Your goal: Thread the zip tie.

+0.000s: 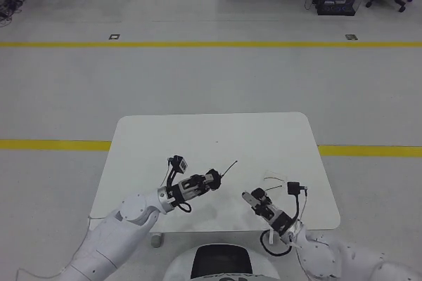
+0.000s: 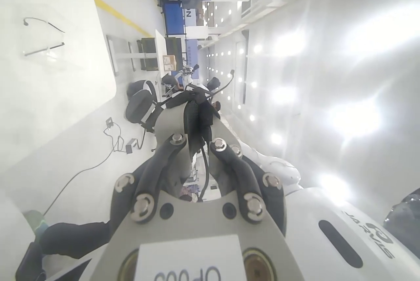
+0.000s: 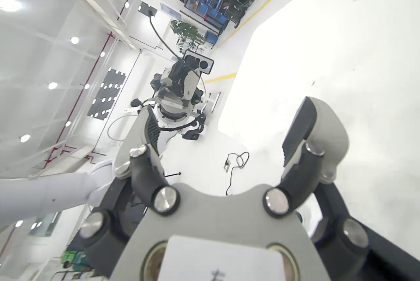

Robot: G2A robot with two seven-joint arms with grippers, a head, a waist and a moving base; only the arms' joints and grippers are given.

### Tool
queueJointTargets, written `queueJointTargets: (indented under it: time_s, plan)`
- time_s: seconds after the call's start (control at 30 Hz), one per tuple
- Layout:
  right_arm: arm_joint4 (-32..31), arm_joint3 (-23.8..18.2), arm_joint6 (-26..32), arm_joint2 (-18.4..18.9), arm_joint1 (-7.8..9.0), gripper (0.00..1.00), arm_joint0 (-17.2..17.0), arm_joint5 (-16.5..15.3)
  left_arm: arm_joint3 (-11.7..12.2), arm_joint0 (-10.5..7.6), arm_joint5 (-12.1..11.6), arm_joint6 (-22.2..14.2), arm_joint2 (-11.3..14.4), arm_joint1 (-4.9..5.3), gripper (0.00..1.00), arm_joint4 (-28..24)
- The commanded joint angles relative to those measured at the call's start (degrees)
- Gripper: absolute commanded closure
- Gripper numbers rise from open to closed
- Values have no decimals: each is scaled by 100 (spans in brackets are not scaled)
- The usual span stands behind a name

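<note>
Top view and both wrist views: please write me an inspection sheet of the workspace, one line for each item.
Surface: white table with rounded corners.
Job's things: one zip tie held in the left gripper, its end sticking out in front; two loose zip ties lying on the table near the right gripper.
Clutter: nothing seen.
Grippers: left gripper shut on the zip tie, over the table; right gripper open, holding nothing.
Cables: a cable with a small box on the floor beside the table.
Surroundings: yellow lines on the floor; shelves with blue bins far behind.
</note>
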Motion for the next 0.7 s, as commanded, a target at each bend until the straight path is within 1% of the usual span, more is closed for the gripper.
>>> queueJointTargets:
  time_s: [0.0, 0.1, 0.13, 0.2, 0.23, 0.33, 0.37, 0.4, 0.67]
  plan:
    - [455, 49, 682, 351, 14, 0, -102, 0, -19, 13, 0, -16, 1, -3, 100, 25]
    - [1102, 150, 1582, 925, -3, 0, -309, 0, -33, 29, 0, -34, -14, -4, 100, 45]
    - [1397, 243, 2018, 1249, -28, 0, -426, 0, -35, 36, 0, -38, -21, -5, 100, 49]
    - [1730, 431, 2667, 1749, -85, 0, -644, 0, -30, 46, 0, -39, -38, -5, 100, 56]
    - [1930, 523, 3071, 2095, -142, 0, -805, 0, -29, 52, 0, -42, -50, -6, 100, 57]
    - [2384, 660, 4073, 2879, -320, 0, -1206, 0, -33, 68, 0, -47, -75, -6, 100, 54]
    - [2606, 722, 4591, 3245, -418, 0, -1393, 0, -33, 75, 0, -50, -84, -7, 100, 55]
    - [2707, 756, 4852, 3430, -471, 0, -1487, 0, -29, 79, 0, -50, -89, -8, 100, 55]
    - [2707, 756, 4852, 3430, -471, 0, -1487, 0, -59, 53, 10, -33, -52, -15, 100, 122]
